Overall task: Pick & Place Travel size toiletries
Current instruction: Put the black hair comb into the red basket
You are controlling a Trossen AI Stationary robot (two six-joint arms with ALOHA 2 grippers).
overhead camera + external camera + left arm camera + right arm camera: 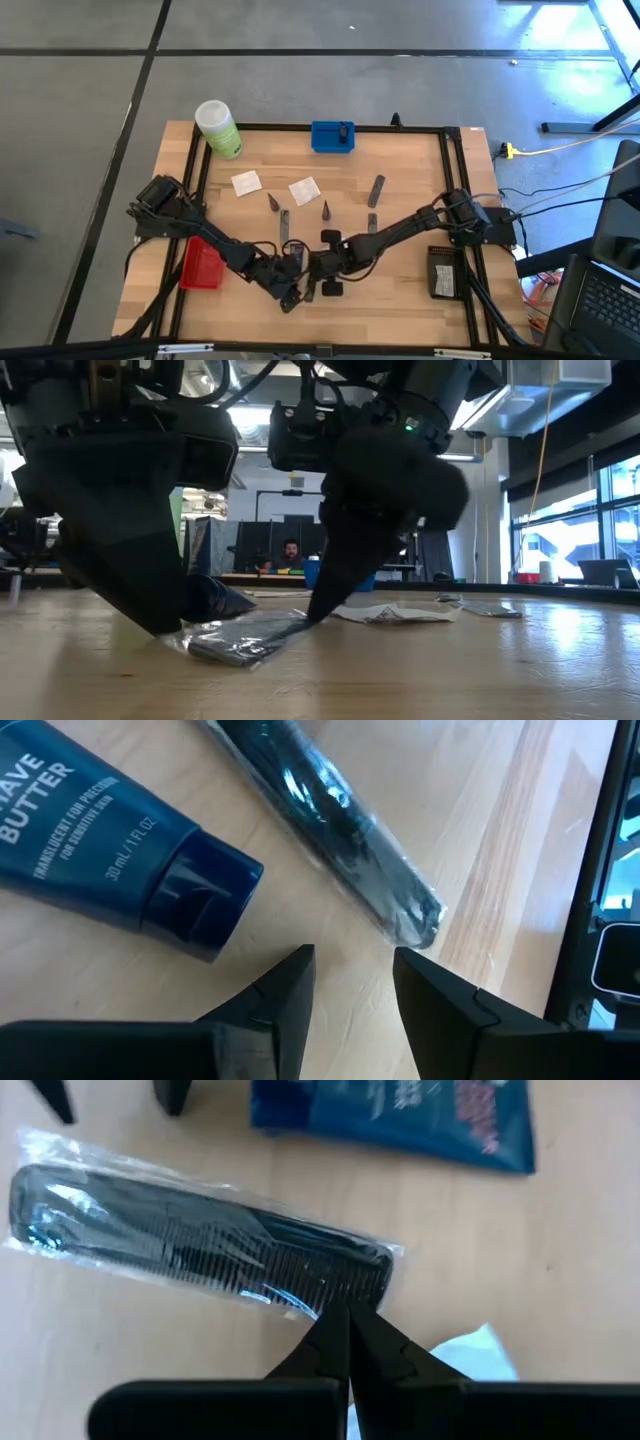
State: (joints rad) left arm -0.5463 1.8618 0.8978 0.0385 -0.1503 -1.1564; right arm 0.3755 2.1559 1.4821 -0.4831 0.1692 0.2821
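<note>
Down near the front middle of the surface (pixel 400 300) we see both grippers meeting over a comb (pixel 200 1250) sealed in a clear packet. The right gripper (pixel 345 1335) has its fingers pressed together, and their tips sit at one end of the comb, touching the edge of the packet; we cannot tell whether any wrapping is pinched between them. The left gripper (pixel 352 982) has its fingers apart with nothing between them. The other end of the comb (pixel 330 830) lies just beyond the gap, close to the right-hand fingertip (pixel 425 980) but not inside the gap.

Just beside the comb lies a navy tube (pixel 110 840), cap end pointing toward the left fingers, its label reading "shave butter". In the right wrist view the tube (pixel 400 1115) lies on the far side of the comb from the right fingers, apart from them.

From the low view, the packet (pixel 240 640) lies flat on the surface, with the two dark grippers coming down onto it from above.

Farther back on the surface we see two white sachets (pixel 246 183), small dark cones (pixel 325 210), and slim grey packets (pixel 375 190), all well apart from the grippers.
</note>
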